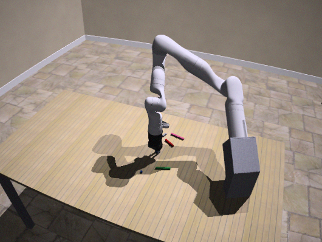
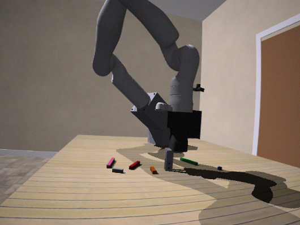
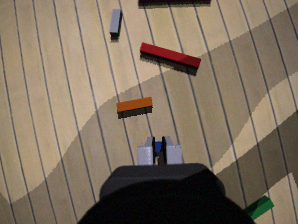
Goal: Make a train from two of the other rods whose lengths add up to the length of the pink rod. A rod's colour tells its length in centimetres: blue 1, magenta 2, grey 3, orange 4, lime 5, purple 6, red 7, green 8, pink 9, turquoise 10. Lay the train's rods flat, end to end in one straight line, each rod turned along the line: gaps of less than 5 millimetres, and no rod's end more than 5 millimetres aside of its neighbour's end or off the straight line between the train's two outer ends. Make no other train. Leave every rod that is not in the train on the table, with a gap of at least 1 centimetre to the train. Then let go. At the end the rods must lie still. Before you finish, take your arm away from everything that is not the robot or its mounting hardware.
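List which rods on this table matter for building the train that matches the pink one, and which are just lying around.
Belongs to the job:
- pink rod, the length to match
- green rod, likely one half
- blue rod, gripped in the claw, likely the other half

Just lying about:
- red rod
- orange rod
- grey rod
- second blue piece
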